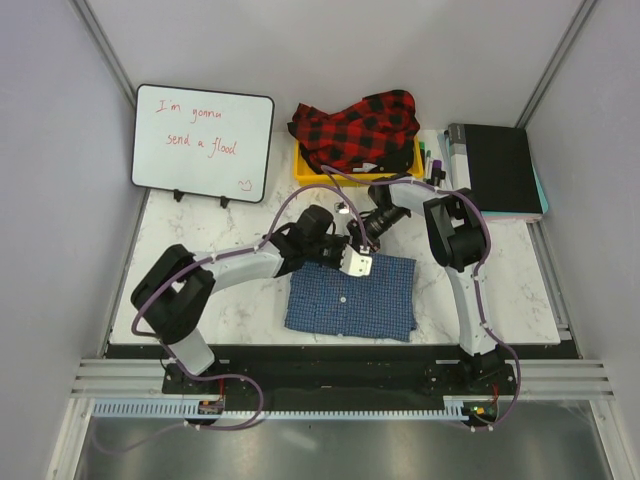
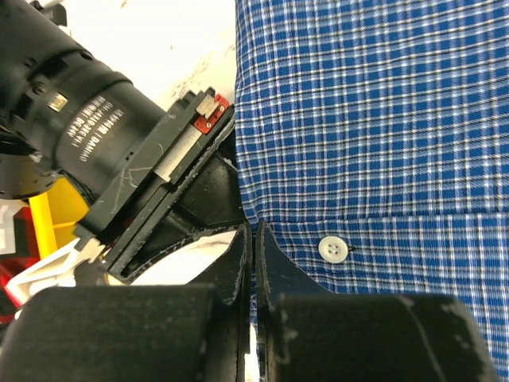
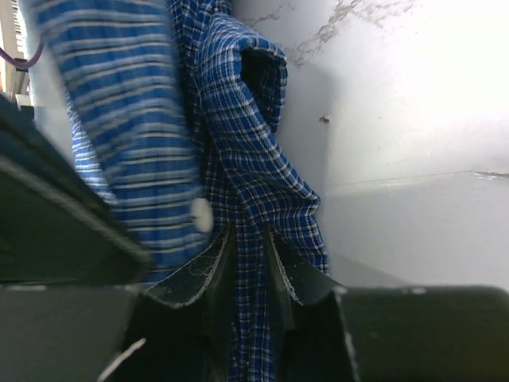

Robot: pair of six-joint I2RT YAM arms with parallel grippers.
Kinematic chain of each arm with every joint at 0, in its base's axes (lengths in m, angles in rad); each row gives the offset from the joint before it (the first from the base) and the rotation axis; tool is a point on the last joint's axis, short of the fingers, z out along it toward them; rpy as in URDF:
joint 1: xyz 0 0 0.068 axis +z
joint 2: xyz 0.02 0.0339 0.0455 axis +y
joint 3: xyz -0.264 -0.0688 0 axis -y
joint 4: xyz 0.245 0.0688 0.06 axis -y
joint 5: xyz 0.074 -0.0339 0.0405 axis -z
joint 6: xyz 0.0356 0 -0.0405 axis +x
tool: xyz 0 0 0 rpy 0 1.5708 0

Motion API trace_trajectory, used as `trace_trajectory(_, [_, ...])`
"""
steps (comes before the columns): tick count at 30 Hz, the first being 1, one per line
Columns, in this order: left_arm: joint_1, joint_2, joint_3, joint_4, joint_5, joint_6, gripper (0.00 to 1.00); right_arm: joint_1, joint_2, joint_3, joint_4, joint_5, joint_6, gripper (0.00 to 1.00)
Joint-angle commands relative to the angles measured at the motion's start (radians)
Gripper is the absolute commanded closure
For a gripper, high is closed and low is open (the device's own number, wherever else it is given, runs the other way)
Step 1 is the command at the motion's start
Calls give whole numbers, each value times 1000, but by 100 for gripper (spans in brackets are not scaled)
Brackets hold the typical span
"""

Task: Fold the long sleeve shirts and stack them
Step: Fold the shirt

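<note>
The blue checked shirt [image 1: 352, 297] lies folded into a rectangle on the marble table, with a white button [image 2: 333, 249] showing. My left gripper [image 1: 352, 262] is shut at the middle of its far edge; the cloth [image 2: 366, 119] spreads out right of the jaws. My right gripper [image 1: 362, 240] is beside it at the same far edge, shut on a bunched fold of the blue shirt [image 3: 254, 191]. The red-and-black plaid shirt [image 1: 358, 128] lies crumpled in a yellow bin [image 1: 303, 170] at the back.
A whiteboard [image 1: 203, 142] with red writing stands at the back left. A black notebook [image 1: 496, 170] and some markers [image 1: 431, 160] lie at the back right. Grey walls close in both sides.
</note>
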Motion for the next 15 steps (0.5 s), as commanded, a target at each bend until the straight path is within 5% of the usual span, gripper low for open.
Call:
trace_trajectory(1, [20,61,31,169,-44,68,98,5,-8,-10,-40,18,-81,72])
trace_trajectory(15, [21,-88,-99,177,29,116,98,-23,-77,166,-58,52,-19,65])
